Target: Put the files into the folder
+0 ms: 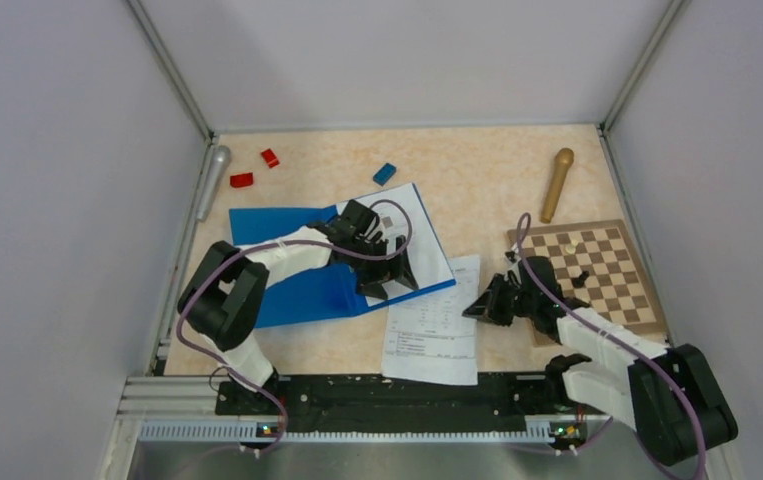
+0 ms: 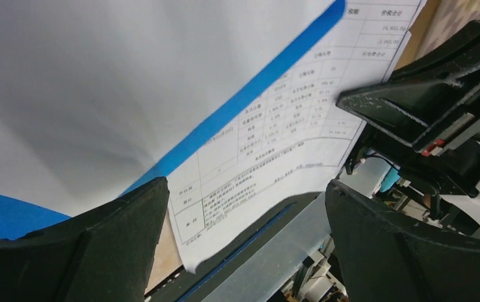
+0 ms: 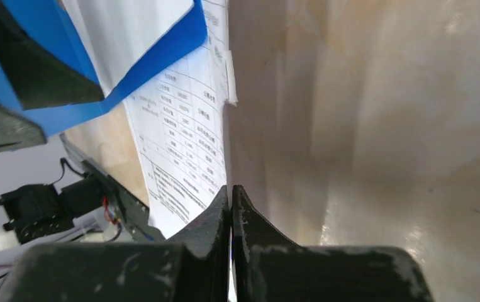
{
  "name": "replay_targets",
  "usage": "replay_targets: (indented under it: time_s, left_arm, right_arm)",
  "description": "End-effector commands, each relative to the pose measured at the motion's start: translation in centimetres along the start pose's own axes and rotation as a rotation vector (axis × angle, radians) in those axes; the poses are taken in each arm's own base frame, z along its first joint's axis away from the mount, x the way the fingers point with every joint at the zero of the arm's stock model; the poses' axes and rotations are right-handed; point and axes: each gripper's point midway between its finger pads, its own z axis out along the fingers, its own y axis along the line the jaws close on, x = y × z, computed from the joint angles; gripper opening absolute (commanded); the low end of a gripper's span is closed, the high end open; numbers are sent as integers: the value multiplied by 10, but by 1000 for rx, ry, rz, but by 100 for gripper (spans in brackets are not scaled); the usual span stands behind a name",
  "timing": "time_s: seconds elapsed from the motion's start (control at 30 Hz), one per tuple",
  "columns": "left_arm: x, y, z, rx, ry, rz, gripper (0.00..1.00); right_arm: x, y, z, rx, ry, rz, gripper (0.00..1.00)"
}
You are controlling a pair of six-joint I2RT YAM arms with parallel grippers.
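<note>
Beige table (image 1: 477, 170), open room toward 12 o'clock. The folder (image 1: 267, 225) lies open, one sheet (image 1: 425, 235) on it and a loose sheet (image 1: 432, 340) at its 5 o'clock.

Left wrist: left gripper (image 2: 246, 189) gapes wide over the folder's sheet.

Right wrist: right gripper (image 3: 231, 192) is closed at the loose sheet's 3 o'clock edge (pinching it? unclear). Paper seems light, floppy and slick, so take an edge.
</note>
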Motion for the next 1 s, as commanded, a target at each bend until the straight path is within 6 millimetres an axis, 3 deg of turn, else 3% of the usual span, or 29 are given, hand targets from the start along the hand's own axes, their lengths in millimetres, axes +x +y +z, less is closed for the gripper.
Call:
replay_targets:
  time_s: [0.0, 0.13, 0.23, 0.37, 0.43, 0.5, 0.63, 0.73, 0.87, 0.97]
  left_arm:
    - [-13, -56, -43, 137, -85, 178, 99]
    - [-18, -81, -72, 162, -126, 263, 99]
    - [-29, -91, -93, 155, -201, 286, 99]
    - [-50, -87, -125, 133, -325, 255, 99]
    - [-56, -75, -137, 105, -367, 228, 99]
    - [-59, -59, -148, 66, -399, 192, 99]
    - [-62, -24, -172, 5, -487, 114, 99]
    - [-56, 9, -173, -83, -519, 48, 99]
    - [-45, 43, -182, -178, -553, -71, 99]
    - [-36, 53, -182, -161, -617, -150, 99]
  right_arm:
    - [-30, 0, -22, 149, -100, -141, 0]
    - [-49, 6, -53, 287, -140, -210, 0]
    - [-78, 26, -84, 364, -231, -274, 0]
    - [-123, 92, -123, 273, -422, -354, 0]
    - [-147, 138, -143, 194, -506, -393, 0]
    - [-165, 178, -149, 106, -531, -434, 0]
    - [-188, 257, -135, -156, -502, -554, 0]
    - [-189, 306, -113, -347, -455, -622, 0]
    - [-170, 348, -68, -478, -281, -705, 0]
    - [-159, 356, -37, -526, -170, -715, 0]
